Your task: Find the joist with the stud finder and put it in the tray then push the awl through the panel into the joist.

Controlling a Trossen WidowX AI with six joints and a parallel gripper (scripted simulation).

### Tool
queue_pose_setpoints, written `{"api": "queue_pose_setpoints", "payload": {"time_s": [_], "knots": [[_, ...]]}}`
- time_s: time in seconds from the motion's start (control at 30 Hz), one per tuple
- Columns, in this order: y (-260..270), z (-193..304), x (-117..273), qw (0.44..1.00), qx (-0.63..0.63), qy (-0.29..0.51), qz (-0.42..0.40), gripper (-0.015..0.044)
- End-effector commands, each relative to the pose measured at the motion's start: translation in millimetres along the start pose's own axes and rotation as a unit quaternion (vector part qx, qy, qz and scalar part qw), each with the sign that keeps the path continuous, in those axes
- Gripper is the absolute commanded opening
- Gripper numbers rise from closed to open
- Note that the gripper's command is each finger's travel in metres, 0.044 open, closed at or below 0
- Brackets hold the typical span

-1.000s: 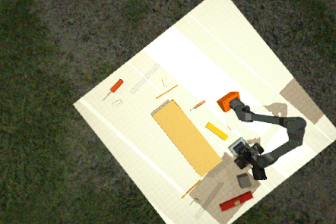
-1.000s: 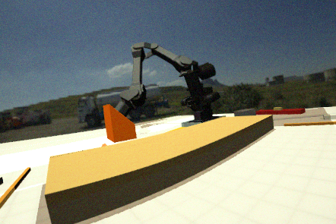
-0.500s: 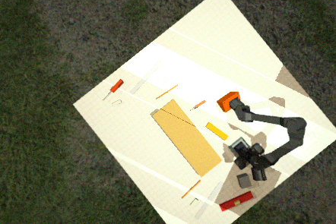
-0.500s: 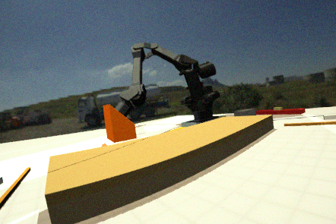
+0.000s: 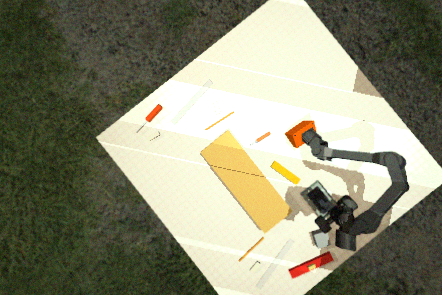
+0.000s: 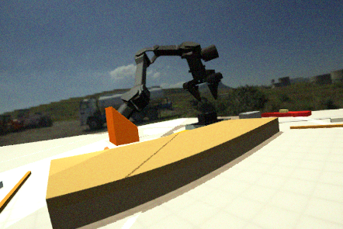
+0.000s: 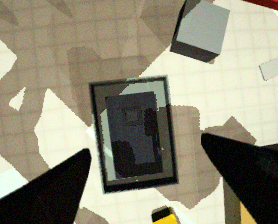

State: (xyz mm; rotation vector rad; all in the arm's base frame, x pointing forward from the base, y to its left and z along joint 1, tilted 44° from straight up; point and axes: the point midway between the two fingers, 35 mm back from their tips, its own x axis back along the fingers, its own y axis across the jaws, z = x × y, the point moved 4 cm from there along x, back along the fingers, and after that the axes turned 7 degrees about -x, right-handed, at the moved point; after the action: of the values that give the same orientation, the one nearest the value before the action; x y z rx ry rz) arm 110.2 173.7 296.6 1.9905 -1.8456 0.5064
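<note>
The dark stud finder [image 5: 319,198] [image 6: 207,118] [image 7: 132,137] lies in the grey-rimmed tray [image 5: 309,187] [image 7: 173,145]. My gripper [image 5: 328,214] [image 6: 207,98] [image 7: 146,146] is open and empty above the tray, with a fingertip toward either side of it in the wrist view. The tan floor panel [image 5: 245,186] [image 6: 163,156] lies left of the tray in the top view; a thin dark line crosses it, and no hole can be made out. A small orange-handled tool [image 5: 262,137], seemingly the awl, lies beyond the panel's long edge. The joist is hidden.
A yellow block [image 5: 285,172] [image 7: 166,217] lies between panel and tray. A grey block [image 5: 320,239] [image 6: 249,114] [image 7: 205,30] and a red level [image 5: 311,265] [image 6: 287,113] are near the tray. An orange block [image 5: 300,133] [image 6: 123,130] stands at the arm's base. A red-handled tool [image 5: 154,113] lies far left.
</note>
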Motion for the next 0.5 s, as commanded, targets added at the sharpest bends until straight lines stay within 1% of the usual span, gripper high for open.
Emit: {"api": "queue_pose_setpoints", "payload": {"time_s": [0.0, 0.23, 0.37, 0.47], "knots": [[-27, 20, -6, 0.998, -0.054, 0.029, 0.027, 0.044], [-102, 102, 3, 0.961, -0.228, 0.104, 0.113, 0.044], [-128, 158, 16, 0.928, -0.318, 0.136, 0.14, 0.044], [-137, 202, 27, 0.897, -0.386, 0.153, 0.152, 0.044]]}}
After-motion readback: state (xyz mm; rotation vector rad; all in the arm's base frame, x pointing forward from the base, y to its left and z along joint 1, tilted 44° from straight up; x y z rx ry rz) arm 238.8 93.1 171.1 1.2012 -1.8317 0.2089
